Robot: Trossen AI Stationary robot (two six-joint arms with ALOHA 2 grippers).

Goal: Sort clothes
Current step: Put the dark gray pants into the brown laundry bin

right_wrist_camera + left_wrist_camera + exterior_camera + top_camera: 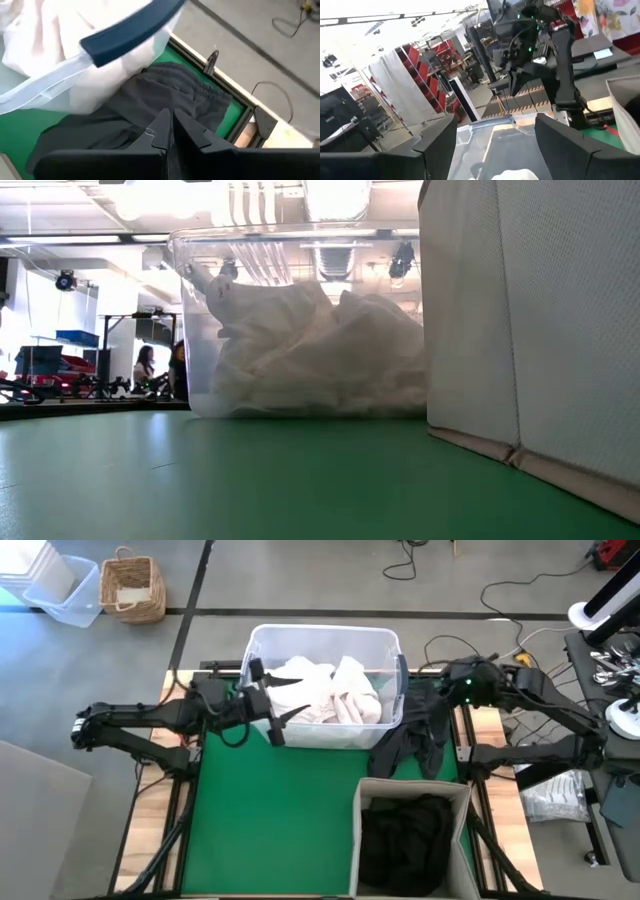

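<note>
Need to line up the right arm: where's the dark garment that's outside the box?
In the high view the dark garment is draped on the right side of the table, between the tub and the box, under the right gripper, which isn't holding it.

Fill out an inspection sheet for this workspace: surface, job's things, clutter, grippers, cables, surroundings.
Surface: green mat on a wooden table, bare in front of the tub.
Job's things: white clothes piled in the clear tub; black clothes in the beige fabric box; a dark garment draped beside the tub's right end.
Clutter: nothing seen on the mat.
Grippers: left gripper open over the tub's left end, empty; right gripper shut just above the dark garment.
Cables: loose cables on the floor behind the table.
Surroundings: wicker basket and a spare plastic bin on the floor; people far off in the room.
</note>
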